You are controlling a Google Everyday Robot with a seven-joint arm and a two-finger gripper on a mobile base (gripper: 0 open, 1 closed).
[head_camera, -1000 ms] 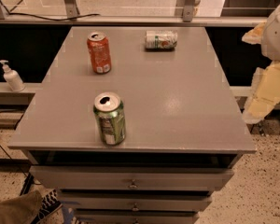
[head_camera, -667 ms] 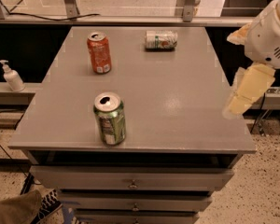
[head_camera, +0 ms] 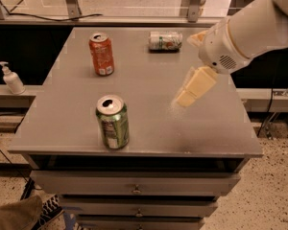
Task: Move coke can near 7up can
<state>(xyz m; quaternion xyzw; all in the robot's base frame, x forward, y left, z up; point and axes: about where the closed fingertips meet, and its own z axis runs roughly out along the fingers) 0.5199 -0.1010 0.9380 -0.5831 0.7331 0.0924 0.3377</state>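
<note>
Claw point(head_camera: 189, 91) over table point(head_camera: 149, 128) right side, cannot tell if open, coke can point(head_camera: 102, 54) upright, 7up can point(head_camera: 165, 40) lying

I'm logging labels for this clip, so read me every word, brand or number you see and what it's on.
No text reads clearly.
On the coke can: a white label patch, too blurred.
On the 7up can, lying on its side: markings unreadable.
On the green can: print unreadable.
On the hand, above the right half of the table: none.
</note>
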